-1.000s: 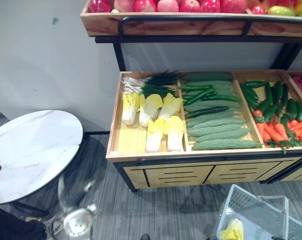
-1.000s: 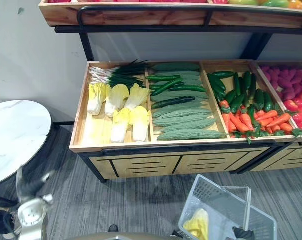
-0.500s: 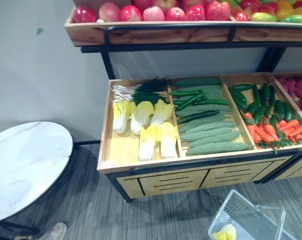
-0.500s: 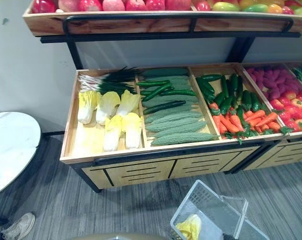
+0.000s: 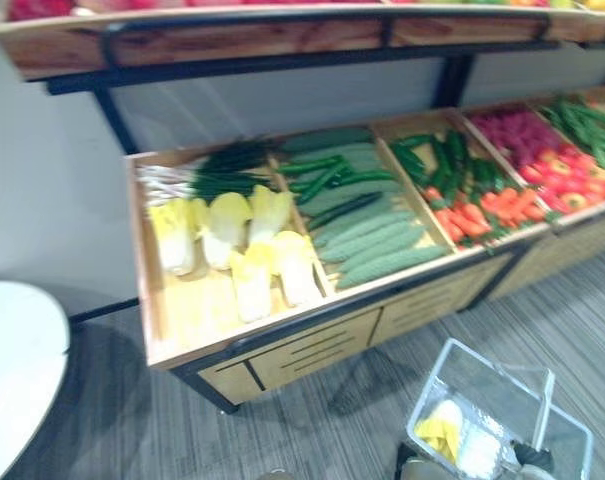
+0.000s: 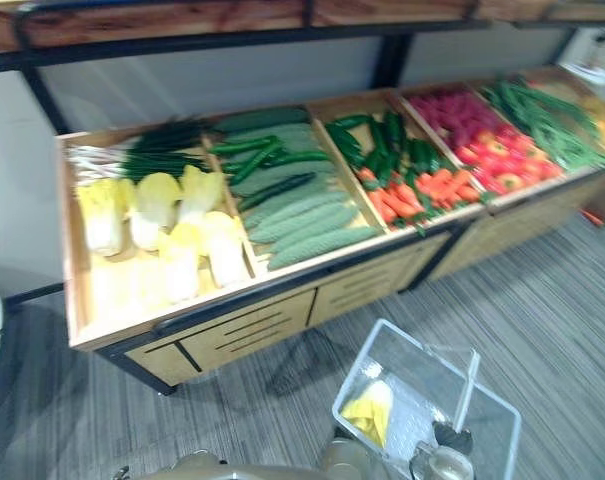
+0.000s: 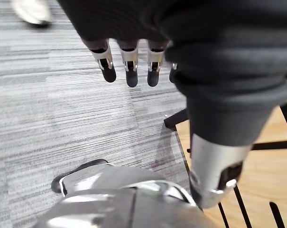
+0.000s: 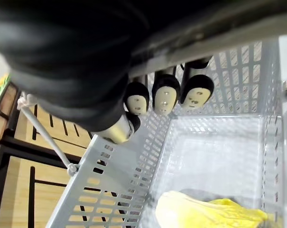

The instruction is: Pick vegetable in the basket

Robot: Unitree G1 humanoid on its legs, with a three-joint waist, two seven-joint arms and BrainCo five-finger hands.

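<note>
A pale mesh basket hangs low at the lower right, over the grey floor. A yellow cabbage lies in it, seen close in the right wrist view as the cabbage on the basket's bottom. My right hand is shut on the basket's handle, fingers curled round the bar. My left hand hangs open over the floor beside the stand, its fingers straight and holding nothing. The wooden vegetable stand holds more cabbages, green onions and long green gourds.
Further right on the stand lie carrots with green peppers and red and pink produce. An upper shelf overhangs the bins. A white round table stands at the left. A person's shoe rests on the floor.
The whole picture has swung as the camera turned right, showing more bins on the right. The basket stays at the lower right. My left hand, raised at lower left a second ago, has dropped.
</note>
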